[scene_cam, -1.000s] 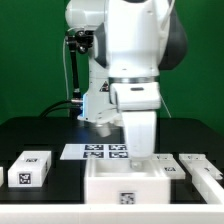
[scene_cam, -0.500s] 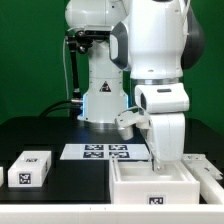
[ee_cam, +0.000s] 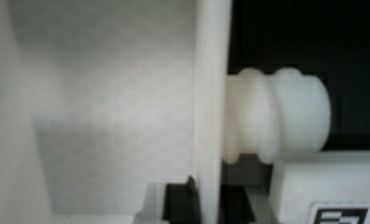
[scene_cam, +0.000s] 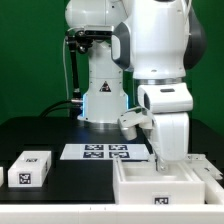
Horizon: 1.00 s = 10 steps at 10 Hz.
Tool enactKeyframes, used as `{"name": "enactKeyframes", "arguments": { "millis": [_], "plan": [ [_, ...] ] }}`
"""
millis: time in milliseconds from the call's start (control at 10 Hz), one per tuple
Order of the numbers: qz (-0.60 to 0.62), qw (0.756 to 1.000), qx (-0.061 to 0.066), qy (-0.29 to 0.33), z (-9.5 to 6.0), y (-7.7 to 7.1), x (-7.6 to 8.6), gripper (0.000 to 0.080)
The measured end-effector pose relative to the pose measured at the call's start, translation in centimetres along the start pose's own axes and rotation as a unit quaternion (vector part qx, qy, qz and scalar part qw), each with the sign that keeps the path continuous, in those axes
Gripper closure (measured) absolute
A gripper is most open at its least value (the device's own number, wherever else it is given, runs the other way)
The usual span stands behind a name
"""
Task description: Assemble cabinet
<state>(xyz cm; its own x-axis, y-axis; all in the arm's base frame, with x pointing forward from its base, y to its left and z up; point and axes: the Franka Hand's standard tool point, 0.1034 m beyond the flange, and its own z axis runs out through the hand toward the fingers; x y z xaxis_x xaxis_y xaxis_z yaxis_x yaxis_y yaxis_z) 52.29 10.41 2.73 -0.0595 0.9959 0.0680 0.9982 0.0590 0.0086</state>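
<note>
The cabinet body [scene_cam: 135, 187], an open white box with a tag on its front face, sits on the black table at the exterior view's lower right. My gripper [scene_cam: 160, 160] reaches down onto its rear wall and is shut on that wall. In the wrist view the white wall panel [ee_cam: 111, 100] runs between the two dark fingers [ee_cam: 182, 203], with my gripper [ee_cam: 210, 205] clamped across its edge. A white ridged round part [ee_cam: 280, 110] and a tagged white piece [ee_cam: 333, 195] lie just beyond the wall.
A loose white tagged block [scene_cam: 30, 168] lies at the exterior view's left front. The marker board [scene_cam: 105, 152] lies flat in the middle, before the robot's base. Another white part [scene_cam: 213, 172] shows at the right edge, beside the cabinet body.
The gripper and the cabinet body have slid together toward the exterior view's right, most of it in the first half second. The left block has not moved.
</note>
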Motion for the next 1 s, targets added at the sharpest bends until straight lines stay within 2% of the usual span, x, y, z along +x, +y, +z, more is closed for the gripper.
{"name": "enactKeyframes", "arguments": {
  "millis": [300,700,800,900,1000],
  "plan": [
    [-0.003,1.0,0.003,0.007,0.1,0.1,2.1,0.0771],
    [0.013,1.0,0.005,0.006,0.1,0.1,2.1,0.0771],
    [0.014,1.0,0.005,0.006,0.1,0.1,2.0,0.0687],
    [0.014,1.0,0.005,0.006,0.1,0.1,2.0,0.0687],
    [0.014,1.0,0.005,0.006,0.1,0.1,2.0,0.0483]
  ]
}}
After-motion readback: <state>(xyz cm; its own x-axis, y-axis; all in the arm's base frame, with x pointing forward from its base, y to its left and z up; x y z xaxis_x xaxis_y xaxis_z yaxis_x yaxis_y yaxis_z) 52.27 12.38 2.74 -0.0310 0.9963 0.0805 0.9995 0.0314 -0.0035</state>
